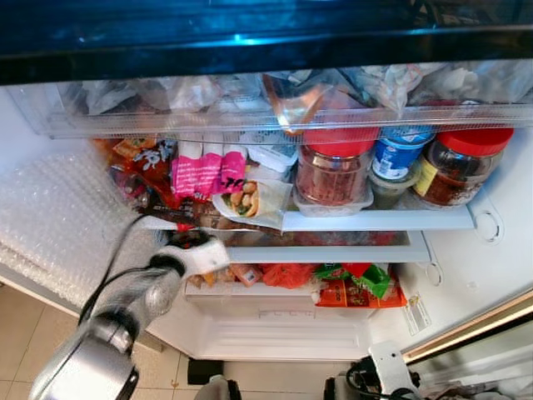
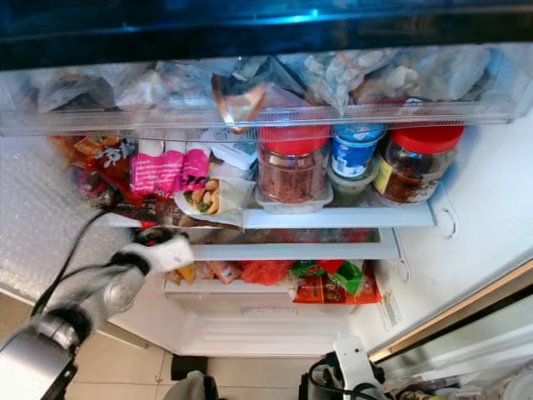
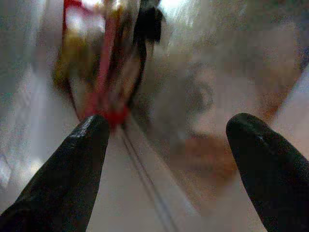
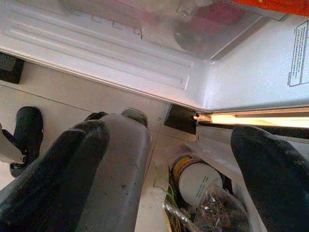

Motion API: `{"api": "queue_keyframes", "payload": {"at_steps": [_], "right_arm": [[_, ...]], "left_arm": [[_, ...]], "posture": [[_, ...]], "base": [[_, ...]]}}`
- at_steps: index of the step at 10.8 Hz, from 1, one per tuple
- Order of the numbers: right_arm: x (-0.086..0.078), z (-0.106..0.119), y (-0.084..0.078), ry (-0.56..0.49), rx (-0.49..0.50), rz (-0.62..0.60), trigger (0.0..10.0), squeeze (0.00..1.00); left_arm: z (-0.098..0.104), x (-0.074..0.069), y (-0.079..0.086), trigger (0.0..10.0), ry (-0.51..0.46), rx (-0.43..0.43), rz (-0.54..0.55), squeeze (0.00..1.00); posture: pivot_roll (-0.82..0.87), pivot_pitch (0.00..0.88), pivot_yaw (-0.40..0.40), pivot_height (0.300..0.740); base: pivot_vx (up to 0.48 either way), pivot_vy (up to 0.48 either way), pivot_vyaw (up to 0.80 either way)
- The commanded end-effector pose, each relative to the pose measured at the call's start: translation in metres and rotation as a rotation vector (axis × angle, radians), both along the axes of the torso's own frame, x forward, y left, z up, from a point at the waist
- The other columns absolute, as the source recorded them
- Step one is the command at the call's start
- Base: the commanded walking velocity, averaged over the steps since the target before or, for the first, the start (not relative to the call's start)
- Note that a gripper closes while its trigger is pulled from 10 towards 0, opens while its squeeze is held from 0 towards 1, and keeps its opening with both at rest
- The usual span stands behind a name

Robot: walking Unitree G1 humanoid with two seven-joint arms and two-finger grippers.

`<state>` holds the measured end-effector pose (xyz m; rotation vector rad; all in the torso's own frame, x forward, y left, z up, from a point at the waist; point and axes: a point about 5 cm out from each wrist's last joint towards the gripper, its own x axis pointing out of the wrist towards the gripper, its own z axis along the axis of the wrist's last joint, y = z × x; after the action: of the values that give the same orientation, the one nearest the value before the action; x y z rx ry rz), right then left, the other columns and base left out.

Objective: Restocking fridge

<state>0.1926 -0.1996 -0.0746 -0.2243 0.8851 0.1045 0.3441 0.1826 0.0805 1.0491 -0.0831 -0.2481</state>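
- I'm looking down into the open white fridge (image 1: 466, 275); beige floor tiles (image 1: 21, 325) show at the lower left, and bubble wrap (image 1: 50, 217) covers the inner wall on my left.
- At the top, a clear plastic drawer (image 1: 250, 112) is packed with bagged food.
- On the white shelf (image 1: 375, 220) below it stand a large clear jar with a red lid (image 1: 336, 167), a blue-and-white tub (image 1: 394, 154) and a second red-lidded jar with dark contents (image 1: 458, 165). Left of them lie a pink packet (image 1: 200, 172), red snack bags (image 1: 146, 171) and a pale packet with nuts pictured on it.
- Lower down, a shallow shelf holds orange and green packets (image 1: 354, 283).
- My silver left arm (image 1: 117, 325) reaches up to the left end of that shelf. The left gripper (image 3: 166, 128) has its two black fingers spread wide and holds nothing; the wrist picture is blurred.
- The right gripper (image 4: 166, 140) hangs low by the fridge base, fingers wide apart and empty, above a white-lidded jar (image 4: 195, 181).
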Motion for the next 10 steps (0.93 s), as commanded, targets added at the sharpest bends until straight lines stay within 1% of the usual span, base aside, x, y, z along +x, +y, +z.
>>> {"api": "queue_keyframes", "payload": {"at_steps": [1, 2, 3, 4, 5, 7, 8, 9, 10], "right_arm": [[-0.021, -0.011, -0.008, 0.095, -0.025, -0.017, 10.0, 0.0], [-0.021, -0.01, -0.007, 0.095, -0.025, -0.015, 10.0, 0.0], [-0.02, -0.01, -0.007, 0.095, -0.026, -0.013, 10.0, 0.0], [-0.019, -0.01, -0.007, 0.097, -0.03, -0.01, 10.0, 0.0], [-0.019, -0.01, -0.008, 0.097, -0.031, -0.007, 10.0, 0.0], [-0.017, -0.009, -0.008, 0.098, -0.034, -0.002, 10.0, 0.0], [-0.017, -0.009, -0.009, 0.099, -0.036, -0.001, 10.0, 0.0], [-0.02, -0.01, -0.01, 0.11, -0.038, 0.001, 10.0, 0.0], [-0.02, -0.01, -0.009, 0.114, -0.037, 0.003, 10.0, 0.0]], "left_arm": [[-0.009, -0.008, 0.011, 10.0, 0.053, -0.077, 0.048, 0.0], [-0.026, -0.021, 0.012, 10.0, 0.131, -0.248, 0.093, 0.0], [-0.039, -0.032, 0.01, 10.0, 0.199, -0.358, 0.103, 0.0], [-0.056, -0.05, 0.002, 10.0, 0.29, -0.514, 0.072, 0.0], [-0.063, -0.058, -0.006, 10.0, 0.336, -0.522, 0.013, 0.0], [-0.077, -0.077, -0.019, 10.0, 0.412, -0.466, -0.11, 0.0], [-0.082, -0.082, -0.014, 10.0, 0.431, -0.541, -0.048, 0.0], [-0.105, -0.098, -0.001, 10.0, 0.55, -0.693, 0.171, 0.0], [-0.11, -0.103, 0.001, 10.0, 0.567, -0.74, 0.211, 0.0]], "posture": [[-0.14, 0.147, 0.073, 0.663], [-0.13, 0.14, 0.075, 0.663], [-0.13, 0.129, 0.076, 0.663], [-0.12, 0.116, 0.076, 0.663], [-0.11, 0.111, 0.075, 0.663], [-0.11, 0.104, 0.077, 0.663], [-0.1, 0.097, 0.078, 0.663], [-0.09, 0.078, 0.078, 0.663], [-0.1, 0.078, 0.08, 0.663]], "base": [[0.0, 0.0, 0.0], [0.0, 0.0, 0.0], [0.0, 0.0, 0.0], [0.0, 0.0, 0.0], [0.0, 0.0, 0.0], [0.0, 0.0, 0.0], [0.0, 0.0, 0.0], [0.0, 0.0, 0.0], [0.0, 0.0, 0.0]]}}
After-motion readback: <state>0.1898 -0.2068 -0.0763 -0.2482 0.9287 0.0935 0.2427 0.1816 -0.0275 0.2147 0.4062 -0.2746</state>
